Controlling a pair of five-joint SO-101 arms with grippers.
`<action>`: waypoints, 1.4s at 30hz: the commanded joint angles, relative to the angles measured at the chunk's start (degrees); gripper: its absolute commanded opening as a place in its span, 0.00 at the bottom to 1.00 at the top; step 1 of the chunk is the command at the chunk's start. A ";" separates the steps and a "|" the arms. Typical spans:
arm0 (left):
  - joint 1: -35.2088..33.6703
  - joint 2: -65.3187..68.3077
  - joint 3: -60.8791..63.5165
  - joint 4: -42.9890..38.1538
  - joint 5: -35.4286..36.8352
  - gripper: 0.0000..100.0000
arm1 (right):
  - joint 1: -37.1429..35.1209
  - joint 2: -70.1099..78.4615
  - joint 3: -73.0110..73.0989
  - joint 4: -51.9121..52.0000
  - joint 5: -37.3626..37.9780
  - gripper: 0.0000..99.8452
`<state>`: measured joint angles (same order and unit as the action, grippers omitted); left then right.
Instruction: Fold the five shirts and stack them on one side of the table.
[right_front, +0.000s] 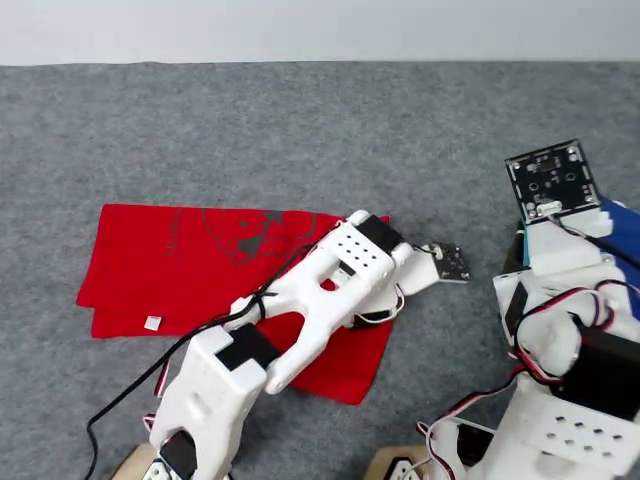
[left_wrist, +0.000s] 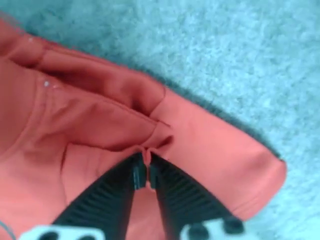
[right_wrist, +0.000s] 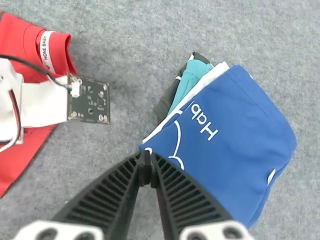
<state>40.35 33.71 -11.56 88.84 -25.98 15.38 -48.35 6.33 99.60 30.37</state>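
Red shirt (right_front: 190, 265) is lying half folded around 8 o'clock on the grey table (right_front: 300, 130). The left gripper (left_wrist: 145, 167) is pinching a small ridge of it near the shirt's 4 o'clock edge. The stack (right_wrist: 187, 82) sits out at 3 o'clock with the blue shirt (right_wrist: 235, 135) on top. The right gripper (right_wrist: 146, 170) is well above the table, fingers pressed together.

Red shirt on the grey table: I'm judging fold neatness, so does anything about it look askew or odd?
Yes. The red cloth shirt is folded unevenly: its near edge steps down into a longer flap on the right, and the left gripper pinches a puckered ridge of its fabric. Nothing looks torn.
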 joint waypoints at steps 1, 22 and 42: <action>0.70 -1.14 -2.33 -0.18 0.09 0.00 | 0.75 -0.04 -0.18 -0.92 0.53 0.01; 3.34 -1.23 -15.08 4.92 2.20 0.01 | 0.75 -0.13 -0.18 -0.92 0.53 0.01; 3.08 -13.45 -7.60 11.69 2.11 0.14 | 0.75 -0.48 -0.18 -0.75 0.53 0.01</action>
<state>42.99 25.63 -21.93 98.77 -24.13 15.38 -48.35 6.33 99.60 30.46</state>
